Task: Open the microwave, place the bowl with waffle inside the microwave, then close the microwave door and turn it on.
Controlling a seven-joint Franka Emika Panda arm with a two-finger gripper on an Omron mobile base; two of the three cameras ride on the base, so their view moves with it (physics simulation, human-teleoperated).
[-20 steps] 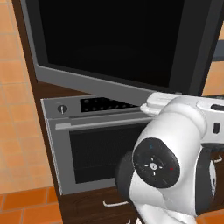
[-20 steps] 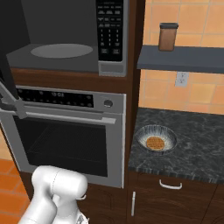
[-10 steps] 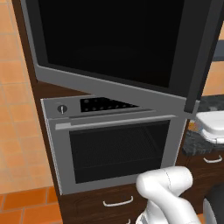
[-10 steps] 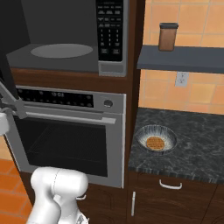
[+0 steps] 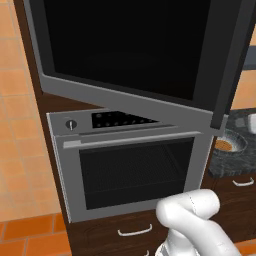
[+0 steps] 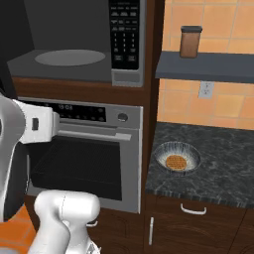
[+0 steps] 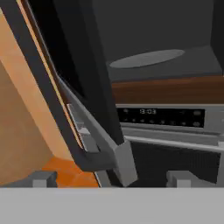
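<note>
A: Door first: the microwave door (image 7: 74,87) is seen swung wide, just left of the gripper (image 7: 109,178), so room is left for the bowl.

B: Nothing is held; the fingertips are spread apart. One bowl with waffle (image 6: 177,158) is seen far right, on the counter (image 6: 223,168). One microwave (image 6: 84,44) is counted.

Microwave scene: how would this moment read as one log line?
microwave door: open | bowl with waffle: on counter | end effector: open, empty
</note>
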